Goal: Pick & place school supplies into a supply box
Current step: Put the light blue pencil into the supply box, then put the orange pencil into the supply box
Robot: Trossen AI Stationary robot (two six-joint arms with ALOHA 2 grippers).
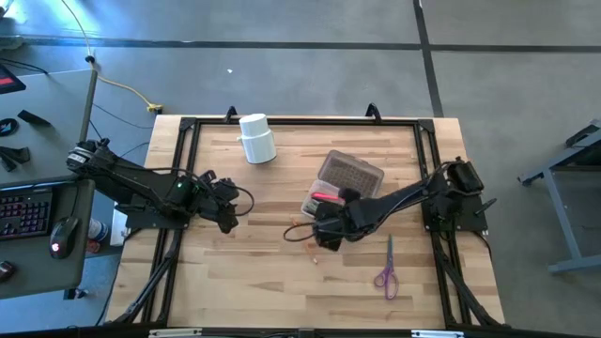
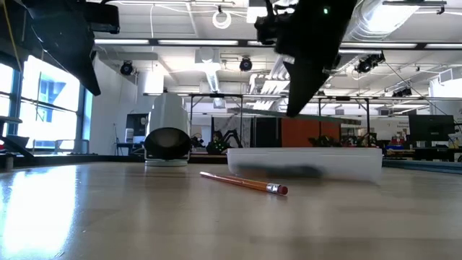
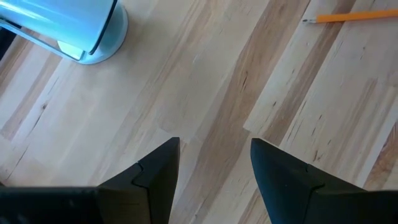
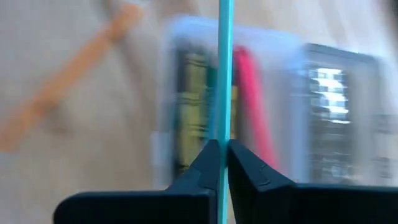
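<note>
I have the right gripper (image 4: 222, 152) pinched tight on a thin teal pencil (image 4: 224, 68), which stands straight up between the dark fingers (image 4: 255, 171) in the right wrist view. From above, that gripper (image 1: 331, 228) sits over the middle of the bench (image 1: 282, 282), at the near end of the supply box (image 1: 349, 176). The box is clear plastic with rounded corners and a dark textured panel; inside it I can make out a red pen (image 4: 249, 99) and a yellowish item, too blurred for me to name. In the low view the box (image 2: 307, 162) looks like a shallow frosted tray.

An orange pencil (image 2: 242, 183) with a red eraser lies flat on the bench just in front of the box. The purple-handled scissors (image 1: 387, 270) lie toward the near right corner, well apart from the box.

My left gripper (image 1: 227, 214) hangs over the left half of the bench with its fingers (image 3: 155, 177) partly open and nothing between them. A white cylindrical cup (image 1: 256, 138) stands upright near the far edge.

The bench is pale wood planks inside a black frame. Behind it I see an open workshop with ceiling lights and tall windows, and a desk with a keyboard (image 1: 23, 211) beside the left edge
</note>
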